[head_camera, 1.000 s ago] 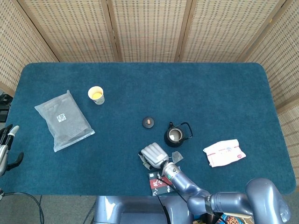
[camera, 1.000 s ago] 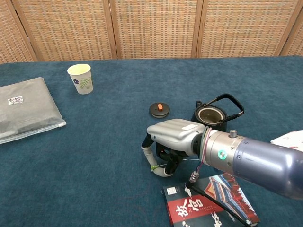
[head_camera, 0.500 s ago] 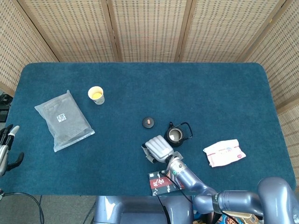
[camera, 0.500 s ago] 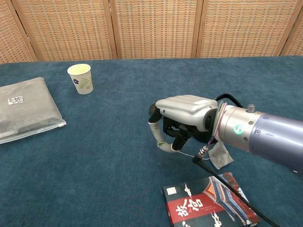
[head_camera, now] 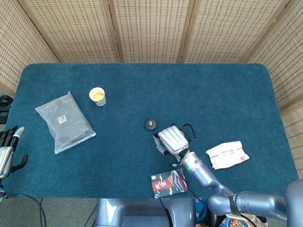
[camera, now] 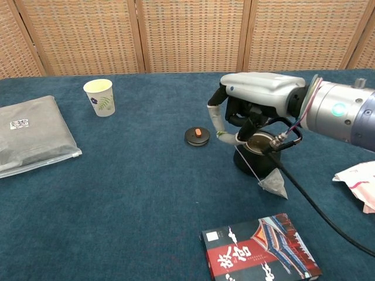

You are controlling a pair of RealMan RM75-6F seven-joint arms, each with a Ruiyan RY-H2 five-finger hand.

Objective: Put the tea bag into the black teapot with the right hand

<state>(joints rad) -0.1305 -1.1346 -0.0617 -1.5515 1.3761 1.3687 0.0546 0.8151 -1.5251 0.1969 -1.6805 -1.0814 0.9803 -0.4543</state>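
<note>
My right hand [camera: 258, 99] hovers just above the black teapot [camera: 246, 163] and pinches the string of the tea bag [camera: 273, 186]. The bag hangs low in front of the pot, beside its right side and outside the opening. The pot stands open, with its handle up behind the hand. In the head view the right hand [head_camera: 173, 139] covers most of the teapot [head_camera: 189, 128]; only the handle shows. The pot's lid [camera: 197, 136] lies on the cloth to the left. My left hand [head_camera: 8, 152] rests at the far left edge with fingers apart and nothing in it.
A paper cup [camera: 99, 96] stands at the back left, and a grey plastic pouch [camera: 29, 134] lies at the left. A red and black booklet [camera: 261, 249] lies near the front edge, and a white packet [camera: 357, 181] at the right. The blue cloth covers the table [head_camera: 218, 90].
My right hand has risen and moved back and to the right, from beside the booklet to over the teapot, lifting the tea bag off the cloth by its string. The left hand shifted slightly.
</note>
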